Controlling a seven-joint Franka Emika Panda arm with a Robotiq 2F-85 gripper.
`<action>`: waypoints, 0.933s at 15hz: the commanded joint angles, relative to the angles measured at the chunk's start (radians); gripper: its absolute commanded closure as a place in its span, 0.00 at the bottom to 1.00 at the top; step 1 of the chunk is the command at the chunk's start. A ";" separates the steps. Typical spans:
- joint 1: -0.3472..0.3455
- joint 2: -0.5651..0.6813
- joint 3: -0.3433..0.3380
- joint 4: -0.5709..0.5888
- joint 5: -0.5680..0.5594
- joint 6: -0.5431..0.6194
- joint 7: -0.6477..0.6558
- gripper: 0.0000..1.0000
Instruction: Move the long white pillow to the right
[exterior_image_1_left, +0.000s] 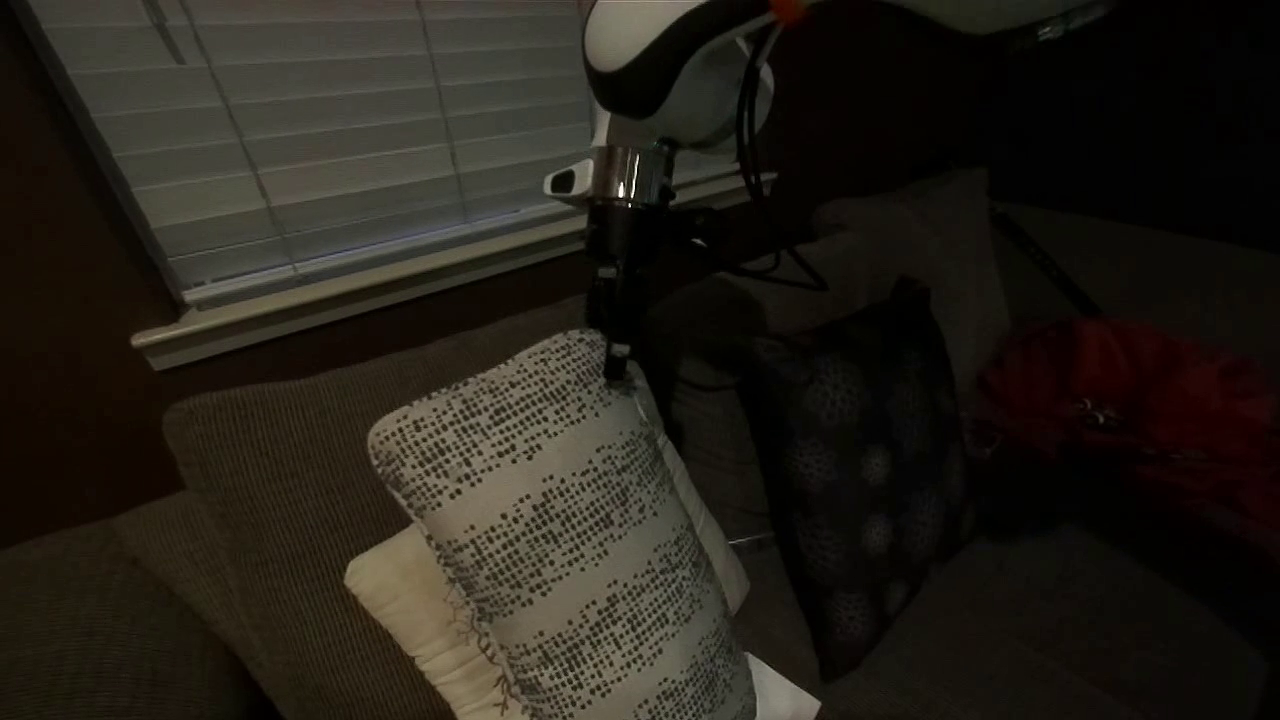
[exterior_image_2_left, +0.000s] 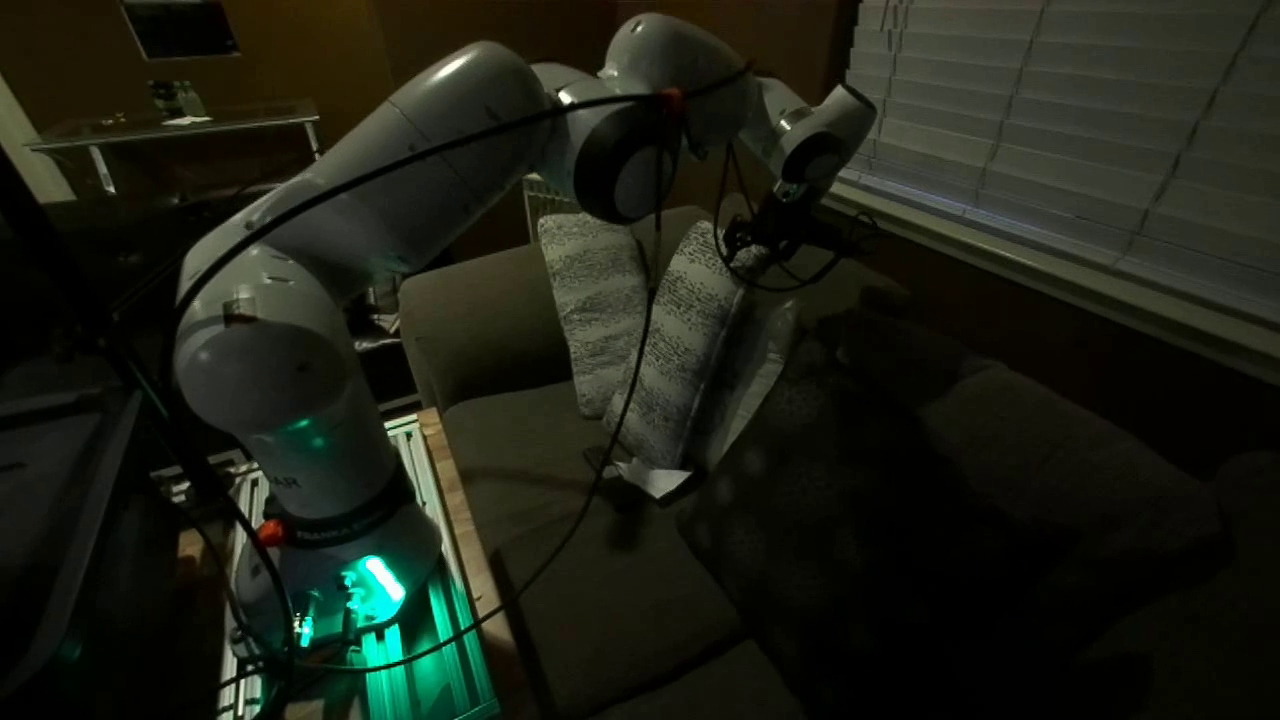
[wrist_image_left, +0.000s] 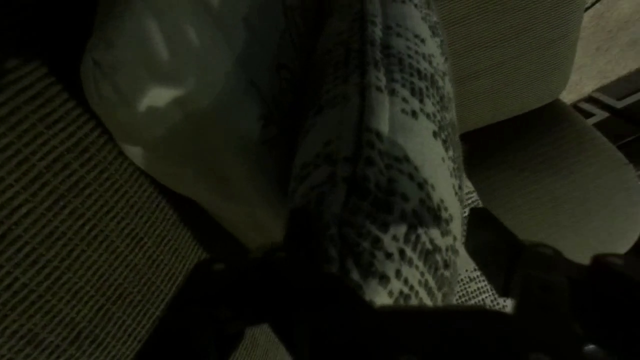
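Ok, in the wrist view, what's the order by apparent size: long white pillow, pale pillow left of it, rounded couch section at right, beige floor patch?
1. Long white pillow and pale pillow: not ranked, shadow hides their shared edge
2. Rounded couch section
3. Beige floor patch

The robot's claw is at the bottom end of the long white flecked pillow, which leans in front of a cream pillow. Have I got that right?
Not quite. The claw is at the top end of the long white flecked pillow, not the bottom; both exterior views show this. That pillow does lean in front of a cream pillow.
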 joint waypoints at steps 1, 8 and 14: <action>0.026 0.118 0.005 0.195 -0.027 -0.118 -0.013 0.49; 0.048 0.101 -0.011 0.237 -0.010 -0.087 0.009 0.95; -0.092 -0.001 0.022 0.165 0.110 -0.038 0.065 0.94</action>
